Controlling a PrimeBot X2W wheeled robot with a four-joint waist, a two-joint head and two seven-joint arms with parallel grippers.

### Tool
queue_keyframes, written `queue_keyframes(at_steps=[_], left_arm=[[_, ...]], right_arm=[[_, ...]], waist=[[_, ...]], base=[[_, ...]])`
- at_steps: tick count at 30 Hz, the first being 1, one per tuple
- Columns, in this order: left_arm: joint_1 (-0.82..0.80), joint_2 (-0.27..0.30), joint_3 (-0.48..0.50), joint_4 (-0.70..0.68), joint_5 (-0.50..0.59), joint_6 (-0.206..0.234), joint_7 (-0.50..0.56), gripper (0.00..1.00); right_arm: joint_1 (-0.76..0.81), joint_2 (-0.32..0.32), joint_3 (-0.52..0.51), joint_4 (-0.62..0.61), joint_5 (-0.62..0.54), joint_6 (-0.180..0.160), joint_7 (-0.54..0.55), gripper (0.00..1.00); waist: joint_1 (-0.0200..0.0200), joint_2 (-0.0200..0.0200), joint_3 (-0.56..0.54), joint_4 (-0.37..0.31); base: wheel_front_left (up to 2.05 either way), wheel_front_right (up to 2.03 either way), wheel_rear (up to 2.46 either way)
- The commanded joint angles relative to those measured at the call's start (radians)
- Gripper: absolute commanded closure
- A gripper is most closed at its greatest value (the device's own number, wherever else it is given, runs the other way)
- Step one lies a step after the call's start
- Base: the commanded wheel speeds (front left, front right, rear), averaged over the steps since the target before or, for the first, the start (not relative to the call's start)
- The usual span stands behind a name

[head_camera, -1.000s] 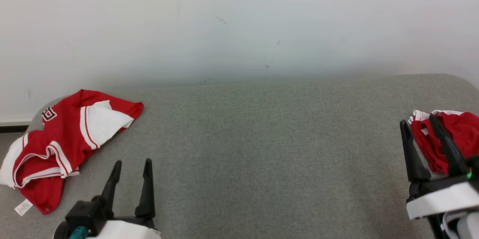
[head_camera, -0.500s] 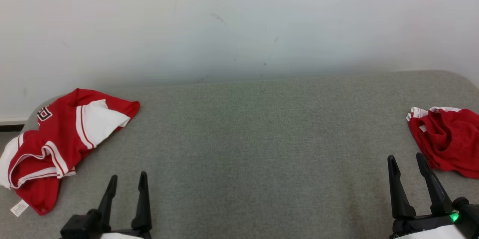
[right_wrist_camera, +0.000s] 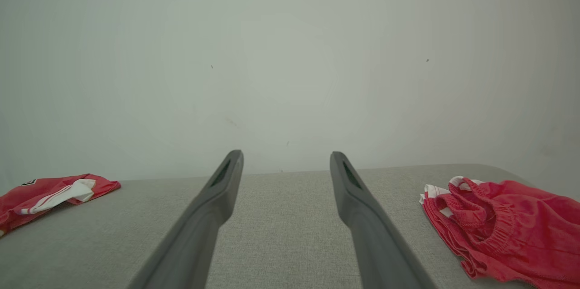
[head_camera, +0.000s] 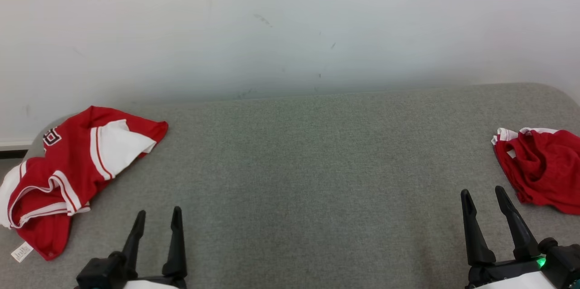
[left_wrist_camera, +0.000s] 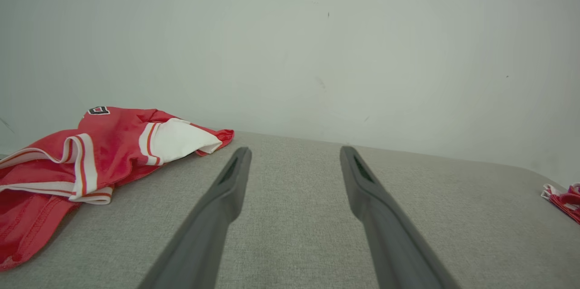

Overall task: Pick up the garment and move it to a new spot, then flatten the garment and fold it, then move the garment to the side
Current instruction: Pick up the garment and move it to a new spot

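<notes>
"Where do the garments lie?"

"A crumpled red-and-white jersey (head_camera: 68, 175) sits at the left end of the grey fabric surface (head_camera: 294, 180). Bunched red shorts (head_camera: 539, 166) sit at the right end, well apart from it."

"And the grippers?"

"The left gripper (head_camera: 159, 210) and the right gripper (head_camera: 482, 190) hover low, fingers (head_camera: 472, 230) spread and holding nothing. The right one is near the shorts."
</notes>
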Motion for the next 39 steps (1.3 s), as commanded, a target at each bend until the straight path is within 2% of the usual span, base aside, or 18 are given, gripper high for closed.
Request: queue_keyframes(at_steps=[1,11,30,39], left_arm=[[-0.003,0.003,-0.001,0.002,-0.005,0.002,0.0,0.0],[-0.014,0.003,-0.015,0.009,0.0,-0.002,0.0,0.0],[-0.022,0.003,0.027,0.033,0.024,0.007,0.0,0.0],[-0.023,0.003,0.042,0.04,0.023,0.004,0.0,0.0]], right_arm=[[-0.012,0.001,0.0,0.003,0.0,-0.002,0.0,0.0],[-0.022,0.008,0.005,0.021,-0.001,-0.002,0.0,0.0],[-0.043,0.015,0.09,0.052,0.023,-0.002,0.0,0.0],[-0.048,0.009,0.119,0.057,0.033,-0.002,0.0,0.0]], waist=[[0.0,0.0,0.0,-0.001],[0.0,0.0,-0.002,0.027],[0.0,0.0,0.006,0.264],[0.0,0.0,0.01,0.317]], base=[[0.0,0.0,0.0],[0.0,0.0,0.0],[0.0,0.0,0.0],[0.0,0.0,0.0]])
